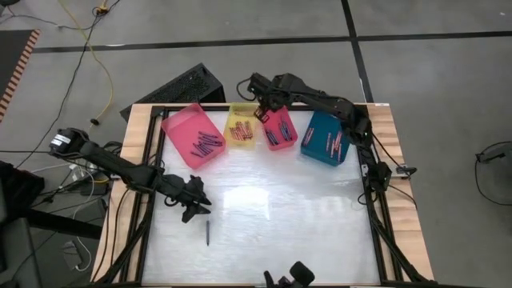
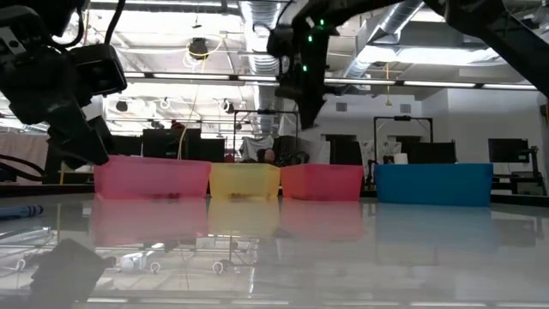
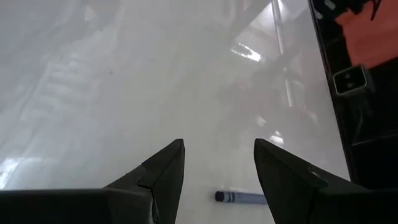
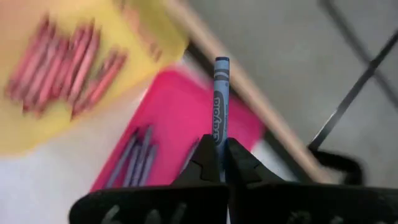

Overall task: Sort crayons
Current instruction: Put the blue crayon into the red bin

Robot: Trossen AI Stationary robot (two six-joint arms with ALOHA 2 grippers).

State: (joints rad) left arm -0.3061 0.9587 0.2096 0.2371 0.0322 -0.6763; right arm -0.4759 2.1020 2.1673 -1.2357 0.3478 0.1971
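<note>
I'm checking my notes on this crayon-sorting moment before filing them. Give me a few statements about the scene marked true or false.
1. The right gripper is shut on a blue crayon. True.
2. The left gripper holds a crayon. False: its fingers are open and empty, above a loose crayon lying on the table.
3. Four trays stand in a row at the table's far edge: pink tray, yellow tray, red tray, blue tray. True.
4. The right gripper hangs over the blue tray. False: in the high view it is near the yellow and red trays.
5. The pink tray is empty. False: crayons lie in it.
</note>
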